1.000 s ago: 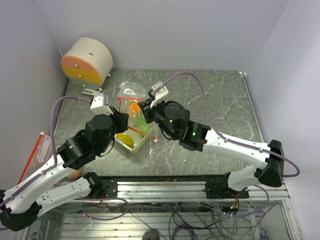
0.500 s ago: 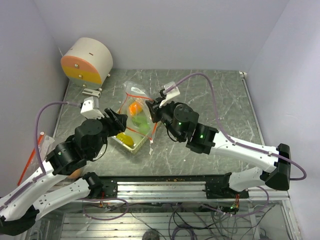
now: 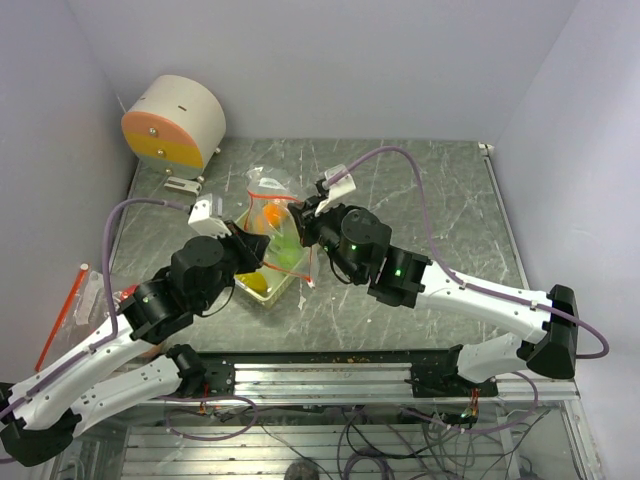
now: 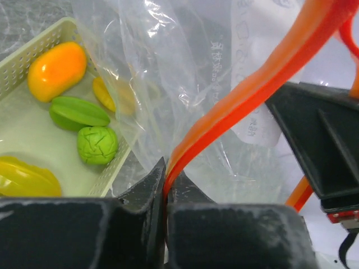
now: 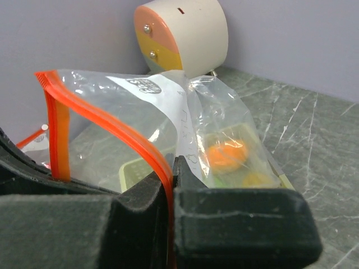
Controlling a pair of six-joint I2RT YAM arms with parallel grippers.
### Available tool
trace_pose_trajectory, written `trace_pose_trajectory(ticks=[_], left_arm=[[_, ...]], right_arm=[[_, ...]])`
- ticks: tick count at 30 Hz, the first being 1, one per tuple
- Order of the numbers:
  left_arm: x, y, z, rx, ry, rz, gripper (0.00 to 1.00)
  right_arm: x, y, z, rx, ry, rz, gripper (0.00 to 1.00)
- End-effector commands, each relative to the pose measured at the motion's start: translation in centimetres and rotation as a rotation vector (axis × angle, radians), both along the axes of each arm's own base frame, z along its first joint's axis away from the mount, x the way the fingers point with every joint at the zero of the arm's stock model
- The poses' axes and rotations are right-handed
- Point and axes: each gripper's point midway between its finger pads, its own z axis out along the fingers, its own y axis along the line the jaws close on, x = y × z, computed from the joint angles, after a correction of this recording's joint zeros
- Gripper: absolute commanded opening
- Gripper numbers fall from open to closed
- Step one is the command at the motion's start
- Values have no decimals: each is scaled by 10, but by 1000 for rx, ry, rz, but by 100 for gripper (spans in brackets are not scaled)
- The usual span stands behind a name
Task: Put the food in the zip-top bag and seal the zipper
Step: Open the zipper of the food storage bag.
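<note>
The left arm [image 3: 95,350] rises from its base and bends inward to the right. The right arm [image 3: 480,300] stretches low and bends inward to the left, so the two wrists face each other closely. The left pincer [image 4: 166,176] is pinched tight on the bag [image 4: 185,67] at its orange rim. The right pincer [image 5: 173,168] is clamped on that same rim.

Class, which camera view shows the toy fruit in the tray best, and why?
Left wrist: four pieces of toy fruit lie close and uncovered in the tray. The top view shows them small, partly behind the bag. The right wrist gives only blurred colours through the bag.
</note>
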Motion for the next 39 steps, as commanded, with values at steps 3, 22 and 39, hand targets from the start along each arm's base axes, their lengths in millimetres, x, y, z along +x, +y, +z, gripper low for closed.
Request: trace_pose_trajectory(ticks=[3,22,39], left_arm=[[-4,16,-4,35,15,35,7],[-30,121,36,214,11,314,7],[-20,123,25,342,35,354,7]], right_arm=[[11,-22,11,23,-5,-139,0],[-71,59,0,-135,-33,541,47],[-82,-15,81,146,-125,417,94]])
